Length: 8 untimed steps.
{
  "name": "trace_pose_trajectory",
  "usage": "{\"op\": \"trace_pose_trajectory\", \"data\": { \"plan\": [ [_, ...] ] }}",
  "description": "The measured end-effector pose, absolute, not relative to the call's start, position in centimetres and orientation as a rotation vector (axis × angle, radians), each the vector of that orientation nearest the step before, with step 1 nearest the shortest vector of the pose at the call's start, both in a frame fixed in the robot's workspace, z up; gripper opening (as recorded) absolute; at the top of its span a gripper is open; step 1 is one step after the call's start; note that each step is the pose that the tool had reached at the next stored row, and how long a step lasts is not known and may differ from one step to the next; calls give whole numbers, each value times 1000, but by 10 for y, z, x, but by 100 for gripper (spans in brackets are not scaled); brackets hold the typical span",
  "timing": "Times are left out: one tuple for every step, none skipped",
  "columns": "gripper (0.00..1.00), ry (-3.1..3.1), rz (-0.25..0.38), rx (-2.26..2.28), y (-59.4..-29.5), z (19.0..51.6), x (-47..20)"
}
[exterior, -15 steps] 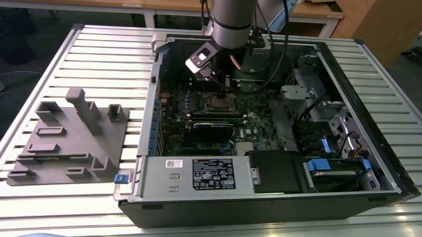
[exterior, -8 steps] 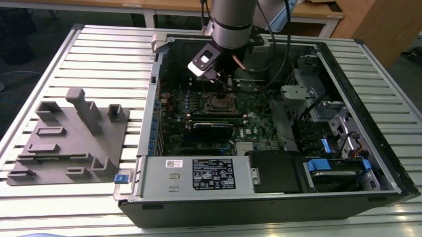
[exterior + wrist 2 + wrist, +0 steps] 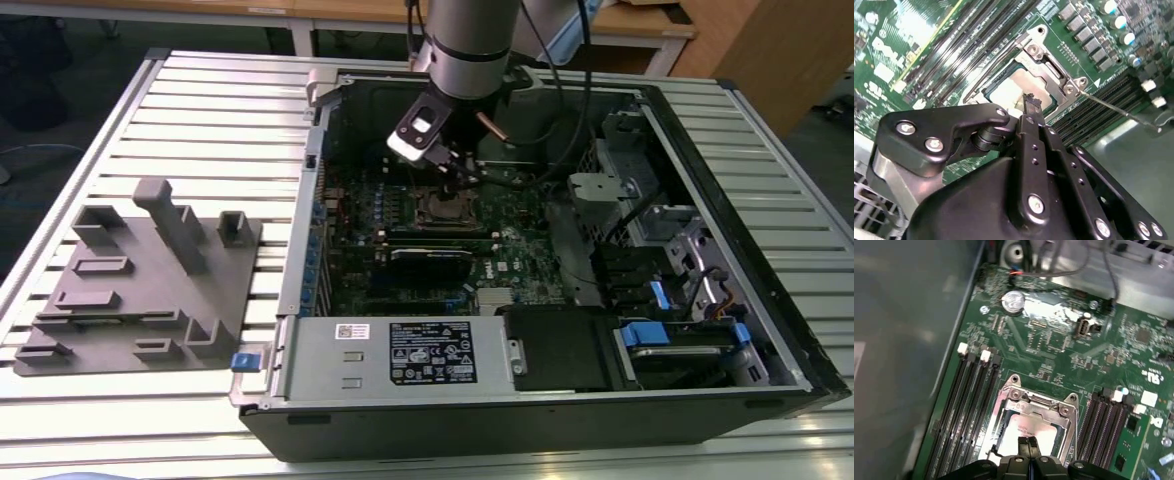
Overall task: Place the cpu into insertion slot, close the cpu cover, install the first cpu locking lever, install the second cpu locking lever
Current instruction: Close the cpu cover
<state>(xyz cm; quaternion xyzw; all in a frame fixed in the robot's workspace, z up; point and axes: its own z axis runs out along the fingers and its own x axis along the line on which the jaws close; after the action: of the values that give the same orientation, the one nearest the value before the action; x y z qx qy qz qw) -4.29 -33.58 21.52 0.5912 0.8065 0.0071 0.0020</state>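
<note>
gripper (image 3: 1028, 442): yours is pressed together, tips just over the cpu (image 3: 1046, 429).
cpu: you see it in the insertion slot (image 3: 445, 212), framed by the lowered cpu cover (image 3: 1035, 401).
locking lever (image 3: 1119, 111): juts out from the cover's corner.

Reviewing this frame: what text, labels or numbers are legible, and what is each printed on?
black label on the power supply: print too small to read.
white sticker beside it: too small to read.
cpu top: faint marking, blurred.
motherboard silkscreen: blurred.
Nothing is legible enough to quote.
</note>
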Motion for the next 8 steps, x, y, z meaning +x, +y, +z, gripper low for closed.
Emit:
{"op": "trace_pose_trajectory", "data": {
  "plan": [
    [10, 2547, 23, 1832, -336, 215, -43],
    [10, 2565, 23, 1808, -336, 215, -43],
    [10, 2581, 23, 1785, -336, 215, -43],
    [10, 2597, 23, 1762, -336, 215, -43],
    [10, 2613, 23, 1738, -336, 215, -43],
    [10, 2629, 23, 1714, -336, 215, -43],
    [10, 2644, 23, 1690, -336, 215, -43],
    [10, 2660, 23, 1667, -336, 215, -43]
  ]
}}
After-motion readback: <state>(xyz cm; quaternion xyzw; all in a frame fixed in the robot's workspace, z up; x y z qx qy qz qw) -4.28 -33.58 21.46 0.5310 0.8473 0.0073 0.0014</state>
